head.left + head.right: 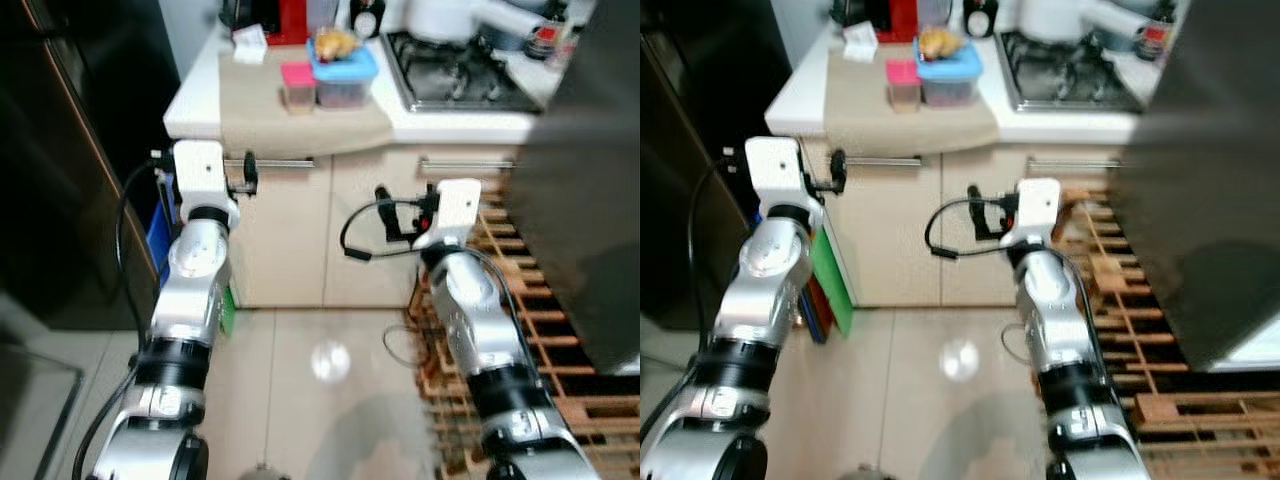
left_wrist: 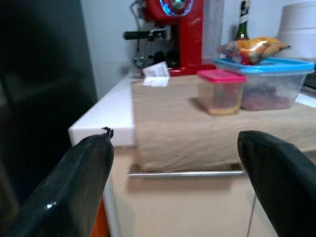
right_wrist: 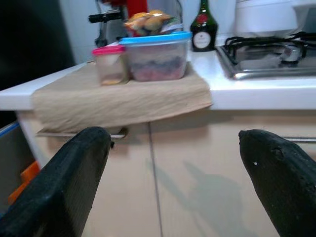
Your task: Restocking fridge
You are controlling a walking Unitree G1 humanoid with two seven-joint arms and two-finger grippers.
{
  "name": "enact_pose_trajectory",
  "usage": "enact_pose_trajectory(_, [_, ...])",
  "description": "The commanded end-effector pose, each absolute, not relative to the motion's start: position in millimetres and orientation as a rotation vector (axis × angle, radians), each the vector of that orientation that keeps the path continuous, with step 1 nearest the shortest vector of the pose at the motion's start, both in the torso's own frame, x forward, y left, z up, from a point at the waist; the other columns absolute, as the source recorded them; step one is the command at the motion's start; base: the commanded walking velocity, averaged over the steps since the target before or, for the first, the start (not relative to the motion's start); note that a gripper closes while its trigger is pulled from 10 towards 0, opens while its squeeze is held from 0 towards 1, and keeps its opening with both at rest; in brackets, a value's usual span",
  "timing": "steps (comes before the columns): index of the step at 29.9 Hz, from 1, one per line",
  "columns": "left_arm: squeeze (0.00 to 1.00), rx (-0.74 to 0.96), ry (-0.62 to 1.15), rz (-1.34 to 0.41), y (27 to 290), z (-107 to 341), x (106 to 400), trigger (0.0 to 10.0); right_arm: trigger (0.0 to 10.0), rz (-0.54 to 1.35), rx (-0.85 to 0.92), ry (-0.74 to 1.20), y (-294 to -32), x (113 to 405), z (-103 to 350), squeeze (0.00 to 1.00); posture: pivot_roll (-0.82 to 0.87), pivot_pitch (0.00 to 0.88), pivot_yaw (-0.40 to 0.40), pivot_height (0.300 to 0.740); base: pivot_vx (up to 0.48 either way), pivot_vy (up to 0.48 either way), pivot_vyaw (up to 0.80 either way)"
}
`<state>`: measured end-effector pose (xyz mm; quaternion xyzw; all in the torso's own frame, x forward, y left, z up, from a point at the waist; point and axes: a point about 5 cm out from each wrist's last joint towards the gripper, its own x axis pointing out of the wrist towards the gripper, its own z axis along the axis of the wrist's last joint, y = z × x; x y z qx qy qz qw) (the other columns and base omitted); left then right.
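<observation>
Blue-lidded container (image 1: 343, 78), clear-walled, food-filled.

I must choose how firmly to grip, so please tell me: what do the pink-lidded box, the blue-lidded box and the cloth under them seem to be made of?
The pink-lidded box looks like clear, smooth plastic: its contents show through the walls. The blue-lidded box seems the same, with an opaque glossy lid. The cloth appears to be matte beige woven fabric, since it wrinkles and hangs over the counter edge.
</observation>
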<state>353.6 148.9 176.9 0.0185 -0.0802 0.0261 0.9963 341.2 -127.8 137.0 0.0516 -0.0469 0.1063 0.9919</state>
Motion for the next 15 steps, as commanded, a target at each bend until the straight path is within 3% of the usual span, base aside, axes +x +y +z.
enact_pose_trajectory(1, [0.00,0.026,-0.167,0.023,141.4,179.1,353.9,10.0,10.0,0.188,0.070,-0.112,-136.6,342.5,140.5,0.00,-0.07,0.007,0.022,0.740,0.480,0.000,0.00])
enact_pose_trajectory(3, [0.00,0.025,-0.169,0.028,142.4,179.4,353.9,10.0,10.0,0.190,0.065,-0.118,-136.5,342.5,141.7,0.00,-0.07,0.007,0.022,0.740,0.480,0.000,0.00])
enact_pose_trajectory(7, [0.00,0.034,-0.199,0.042,144.0,183.5,352.7,10.0,10.0,0.182,0.046,-0.158,-137.8,341.8,147.4,0.00,-0.07,0.003,0.021,0.740,0.480,0.000,0.68])
enact_pose_trajectory(9, [0.00,0.072,-0.309,0.033,144.7,203.6,350.1,10.0,10.0,0.127,-0.007,-0.287,-143.1,340.1,170.1,0.00,-0.07,0.000,0.022,0.740,0.480,0.000,0.68])
enact_pose_trajectory(15, [0.00,0.078,-0.435,-0.044,137.4,239.9,352.7,10.0,10.0,0.095,-0.029,-0.376,-150.2,340.6,193.3,0.00,-0.07,0.000,0.026,0.740,0.480,0.000,0.63])
